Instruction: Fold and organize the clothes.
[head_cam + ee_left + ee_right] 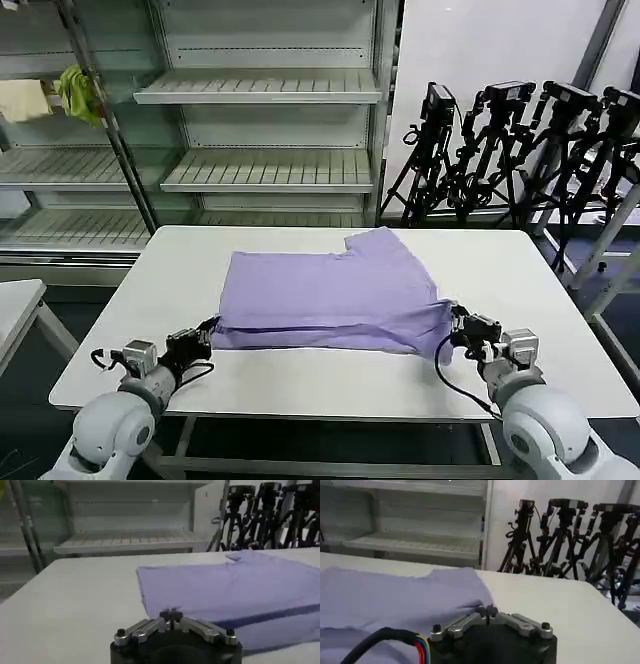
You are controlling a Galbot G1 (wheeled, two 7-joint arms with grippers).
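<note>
Both sets of fingers look pinched together. In the left wrist view the left gripper [171, 614] has its tips meeting right at the near edge of the T-shirt [235, 587]; in the right wrist view the right gripper [487, 611] has its tips closed against the shirt's near right corner. Each pair has fabric between the tips. In the head view the left gripper [207, 332] sits at the shirt's near left corner and the right gripper [455, 325] at the near right, so each arm covers its own end. The shirt [335, 295] lies mid-table [530, 280], already doubled over, long axis running left-right, fabric straight ahead of both grippers. Likely next fold carries the near edge forward, away from the robot.
</note>
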